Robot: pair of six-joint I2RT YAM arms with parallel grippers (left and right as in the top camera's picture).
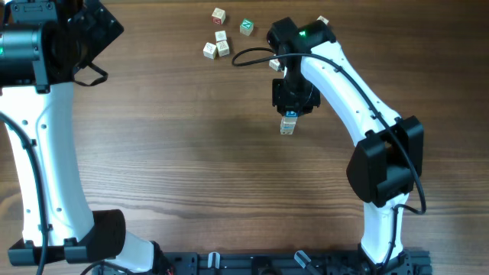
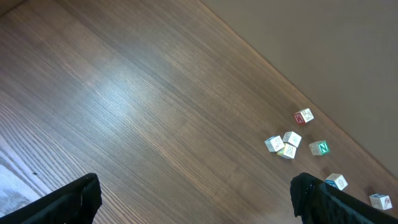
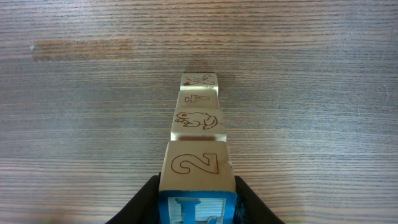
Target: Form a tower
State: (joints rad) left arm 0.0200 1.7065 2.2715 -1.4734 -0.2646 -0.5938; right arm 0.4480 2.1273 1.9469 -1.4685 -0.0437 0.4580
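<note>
The brown wooden desk (image 1: 191, 153) fills the overhead view. The white left arm (image 1: 38, 153) runs up the left edge, and the white right arm (image 1: 344, 84) reaches in from the lower right toward the middle.

The left hand (image 2: 196, 186) hangs well away from everything, its two black fingers (image 2: 81, 199) spread wide over bare wood.

The right hand (image 3: 198, 208) sits directly over the tower (image 3: 198, 121). It pinches the top cube (image 3: 198, 211), a blue-printed one, with a black finger (image 3: 146, 199) pressed against each side.

From the right wrist, the tower runs straight down from between those fingers to the desk. Its pale faces show a 2, a frog and two further drawings below. From overhead, the tower (image 1: 288, 126) stands a little right of centre and peeks out just below the hand.

The loose cubes (image 1: 218, 42) lie scattered near the far edge, well apart from the tower. One of them is green (image 1: 246, 27).
</note>
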